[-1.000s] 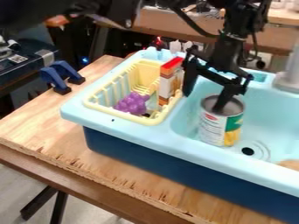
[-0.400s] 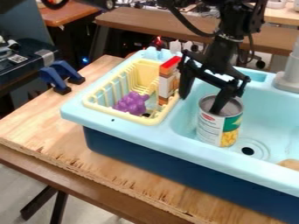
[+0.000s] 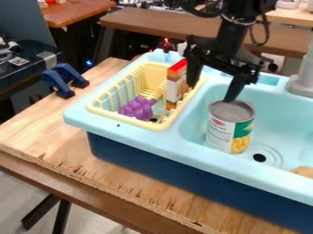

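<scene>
A tin can (image 3: 229, 130) stands upright in the light blue sink basin (image 3: 284, 123), just beside the drain (image 3: 259, 157) and near the basin wall that faces the yellow dish rack (image 3: 125, 119). It is a plain cylinder with a metal rim around a dull grey top; its paper label is mostly white, with a small red mark near the upper edge, lines of fine print, a green patch on the right and a yellow picture low down under the green. The black gripper (image 3: 212, 93) hangs above and behind the can, its two fingers spread wide with nothing pinched between them. One fingertip points down at the far part of the can's rim, and whether it touches is hard to tell. The other finger hangs over the side of the dish rack, close beside a narrow upright box (image 3: 176, 84) with a red-orange top and white and brown sides; this box and the raised divider of the sink are what crowd that finger. Also in the rack lies a bumpy purple bunch of toy grapes (image 3: 138, 108), apart from the gripper. A grey faucet (image 3: 302, 84) rises at the right edge of the sink, and a tan, rounded thing (image 3: 303, 171) sits at the basin's right. The sink has a dark blue base and rests on a wooden tabletop (image 3: 43, 130), where two blue clamps (image 3: 64, 77) grip the far left edge.
</scene>
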Robot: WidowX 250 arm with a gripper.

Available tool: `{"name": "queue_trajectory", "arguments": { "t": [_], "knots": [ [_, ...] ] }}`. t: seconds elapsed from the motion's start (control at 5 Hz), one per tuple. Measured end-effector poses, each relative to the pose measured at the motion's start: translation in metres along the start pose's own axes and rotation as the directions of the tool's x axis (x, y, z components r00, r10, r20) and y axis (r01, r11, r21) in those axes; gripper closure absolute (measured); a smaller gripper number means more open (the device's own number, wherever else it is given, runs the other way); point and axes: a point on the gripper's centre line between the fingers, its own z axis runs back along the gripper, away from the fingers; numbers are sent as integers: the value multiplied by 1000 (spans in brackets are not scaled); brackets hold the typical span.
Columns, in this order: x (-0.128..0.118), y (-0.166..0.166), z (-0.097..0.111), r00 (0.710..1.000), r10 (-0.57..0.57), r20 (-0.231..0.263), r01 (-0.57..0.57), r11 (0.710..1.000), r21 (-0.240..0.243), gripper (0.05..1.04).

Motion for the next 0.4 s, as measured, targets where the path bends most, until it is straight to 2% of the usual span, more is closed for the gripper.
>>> {"name": "queue_trajectory", "arguments": {
  "t": [0.2,0.4],
  "knots": [
    [-16,-23,16,998,-36,58,40,997,-73,83],
    [-32,-49,30,994,-74,77,86,983,-165,83]
  ]
}}
